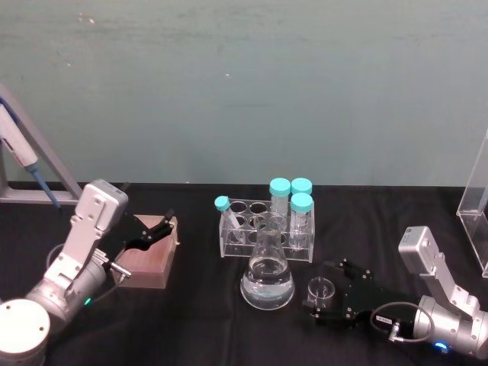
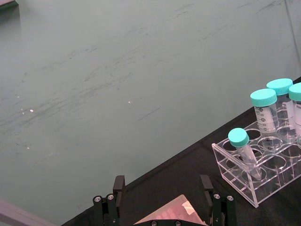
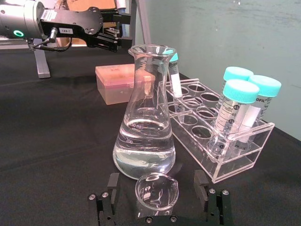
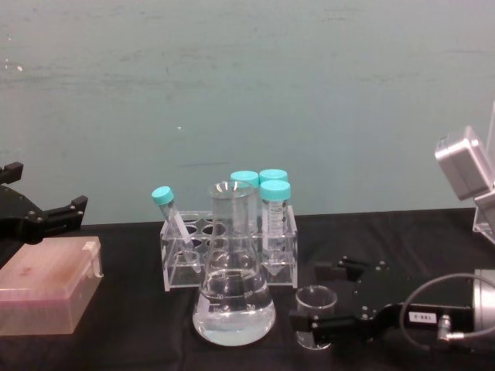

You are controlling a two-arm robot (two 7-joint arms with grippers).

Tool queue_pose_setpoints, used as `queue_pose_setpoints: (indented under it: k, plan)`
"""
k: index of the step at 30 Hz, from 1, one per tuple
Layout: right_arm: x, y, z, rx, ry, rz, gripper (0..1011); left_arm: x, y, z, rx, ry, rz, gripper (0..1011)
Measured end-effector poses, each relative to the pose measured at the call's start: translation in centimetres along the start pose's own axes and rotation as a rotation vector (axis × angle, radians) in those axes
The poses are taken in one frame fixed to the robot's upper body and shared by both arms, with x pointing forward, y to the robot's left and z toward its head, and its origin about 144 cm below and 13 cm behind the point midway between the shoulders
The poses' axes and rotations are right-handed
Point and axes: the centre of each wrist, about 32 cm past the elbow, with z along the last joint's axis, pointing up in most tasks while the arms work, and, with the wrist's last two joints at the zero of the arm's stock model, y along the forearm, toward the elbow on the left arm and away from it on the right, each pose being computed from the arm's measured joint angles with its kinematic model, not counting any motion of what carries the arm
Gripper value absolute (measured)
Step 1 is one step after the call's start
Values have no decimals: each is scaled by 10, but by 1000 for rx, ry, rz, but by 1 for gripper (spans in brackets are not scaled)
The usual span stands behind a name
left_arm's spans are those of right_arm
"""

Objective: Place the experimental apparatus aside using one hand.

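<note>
**A:** Where is the labware sitting?

**B:** The conical flask (image 1: 267,276) stands upright in the middle of the black table (image 1: 198,328), about a third full of clear liquid. The small beaker (image 3: 156,193) is just beside it at 3 o'clock, upright, and I see nothing in it.

**A:** And the right gripper?

**B:** The right gripper (image 1: 318,290) lies low over the table, reaching in from 4 o'clock of the flask. Its jaws are spread wide, one on each side of the beaker. In the right wrist view there is a gap between the glass and each of the fingers (image 3: 113,184), so nothing is clamped.

**A:** What's behind the flask?

**B:** A clear tube rack (image 1: 238,245) at 12 o'clock, close to the flask. I cannot tell whether they touch. Three teal-capped tubes (image 1: 302,213) stand upright at the rack's 3 o'clock end. A thinner capped tube (image 4: 172,219) leans at the 9 o'clock end.

**A:** Anything farther out?

**B:** A pink box (image 1: 149,261) well apart from the flask at 9 o'clock. The left gripper (image 1: 162,227) hangs over its far edge, jaws wide and holding nothing. A clear acrylic stand (image 1: 474,200) shows at the table's 3 o'clock edge, cut off by the frame, so I cannot make out its contents
</note>
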Motion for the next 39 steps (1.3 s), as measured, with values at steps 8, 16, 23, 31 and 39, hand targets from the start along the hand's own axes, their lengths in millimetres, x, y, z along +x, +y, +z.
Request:
queue_pose_setpoints:
  k: [8, 16, 23, 31, 39]
  plan:
    - [1, 1, 0, -9, 3, 2, 1003, 0, 0, 0, 0, 0, 0, 1000]
    - [1, 3, 0, -12, 4, 6, 1003, 0, 0, 0, 0, 0, 0, 1000]
    - [1, 4, 0, -18, 5, 10, 1003, 0, 0, 0, 0, 0, 0, 1000]
    - [1, 5, -1, -26, 7, 10, 1003, 0, 0, 0, 0, 0, 0, 1000]
    - [3, 5, 0, -32, 17, 1, 1003, 0, 0, 0, 0, 0, 0, 1000]
